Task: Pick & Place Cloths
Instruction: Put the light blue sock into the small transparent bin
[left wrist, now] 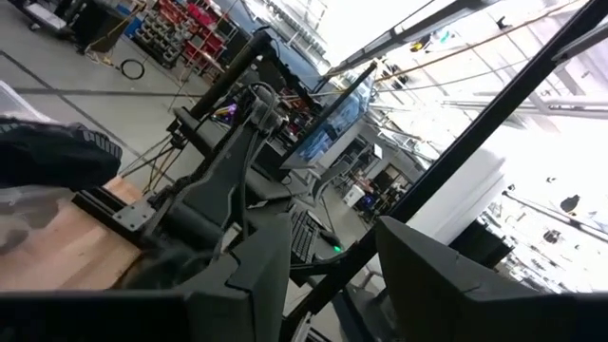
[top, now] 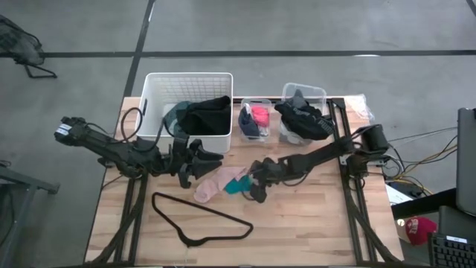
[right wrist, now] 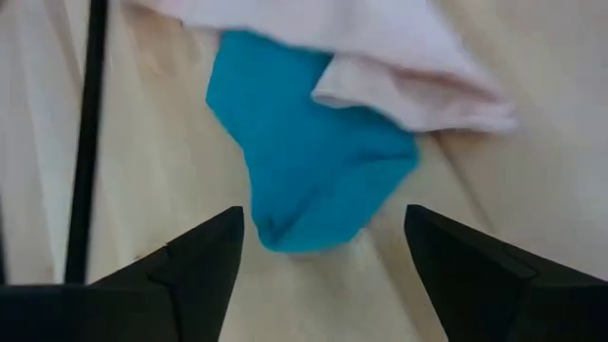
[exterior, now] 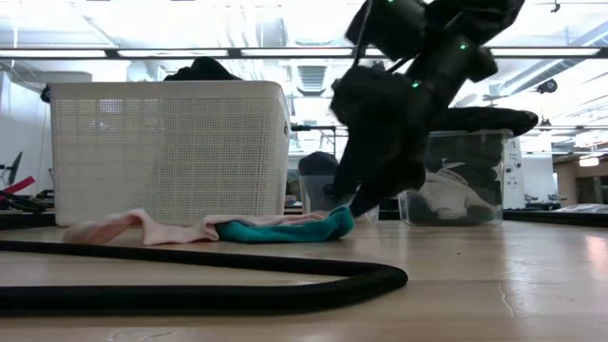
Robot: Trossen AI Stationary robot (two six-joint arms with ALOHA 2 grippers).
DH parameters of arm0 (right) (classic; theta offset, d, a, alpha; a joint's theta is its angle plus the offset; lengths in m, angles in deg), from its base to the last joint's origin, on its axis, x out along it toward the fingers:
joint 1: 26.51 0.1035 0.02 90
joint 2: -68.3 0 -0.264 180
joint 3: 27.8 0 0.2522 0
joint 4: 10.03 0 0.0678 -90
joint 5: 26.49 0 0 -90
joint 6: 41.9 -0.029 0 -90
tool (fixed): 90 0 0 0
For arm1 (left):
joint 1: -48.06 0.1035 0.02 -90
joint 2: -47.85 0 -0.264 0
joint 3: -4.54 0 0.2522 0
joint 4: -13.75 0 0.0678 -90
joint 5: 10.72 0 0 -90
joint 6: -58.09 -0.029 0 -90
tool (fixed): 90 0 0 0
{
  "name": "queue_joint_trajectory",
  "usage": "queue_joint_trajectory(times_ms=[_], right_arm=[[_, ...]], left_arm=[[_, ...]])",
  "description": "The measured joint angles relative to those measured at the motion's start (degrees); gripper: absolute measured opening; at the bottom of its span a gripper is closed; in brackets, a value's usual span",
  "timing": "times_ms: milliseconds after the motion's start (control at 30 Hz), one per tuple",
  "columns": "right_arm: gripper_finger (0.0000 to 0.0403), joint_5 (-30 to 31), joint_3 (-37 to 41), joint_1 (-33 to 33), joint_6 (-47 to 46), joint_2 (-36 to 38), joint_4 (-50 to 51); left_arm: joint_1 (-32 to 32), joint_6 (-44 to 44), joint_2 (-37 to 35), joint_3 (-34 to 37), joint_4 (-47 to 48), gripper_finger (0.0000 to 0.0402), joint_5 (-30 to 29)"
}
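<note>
We are seeing a dark gripper (exterior: 366, 195) hanging just above the right end of a teal cloth (exterior: 285, 228), which is lying against a pink cloth (exterior: 142, 226) before a white basket (exterior: 171, 142).

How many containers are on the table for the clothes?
3, in a row along the far edge: a big white basket with dark cloths on the left, a small clear bin in the middle, and another clear bin on the right.
</note>
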Motion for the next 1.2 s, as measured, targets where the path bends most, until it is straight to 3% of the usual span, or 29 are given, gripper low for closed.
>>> queue_joint_trajectory(times_ms=[167, 300, 433, 667, 867, 1000, 1200], right_arm=[[0.0300, -0.25, -4.51, -0.05, -3.13, -4.61, -0.13], [0.0287, -0.13, -8.21, 0.00, -2.77, -8.75, 4.57], [0.0225, -2.03, -13.83, -0.04, -2.41, -11.55, 12.89], [0.0041, -3.42, -21.55, 0.90, 3.84, -11.09, 21.45], [0.0020, -1.81, -26.99, 0.57, 6.35, -4.71, 27.34], [0.0013, 4.66, -30.64, 0.85, 7.65, 1.14, 33.67], [0.0013, 22.14, -33.86, -1.12, 8.32, 7.26, 42.27]], left_arm=[[0.01, 2.27, 0.00, 0.00, 0.20, 0.0162, 0.00], [0.01, 2.36, 0.00, 0.00, 0.62, 0.0162, 0.00], [0.01, 2.38, 0.00, 0.00, 0.65, 0.0162, 0.00], [0.01, 1.88, 0.00, 0.00, 1.68, 0.0162, 0.00], [0.01, 1.31, 0.00, 0.04, 1.86, 0.0162, 0.00], [0.01, 0.61, 0.00, 0.04, 1.83, 0.0162, 0.00], [0.01, 0.21, 0.00, 0.04, 2.04, 0.0162, -0.01]])
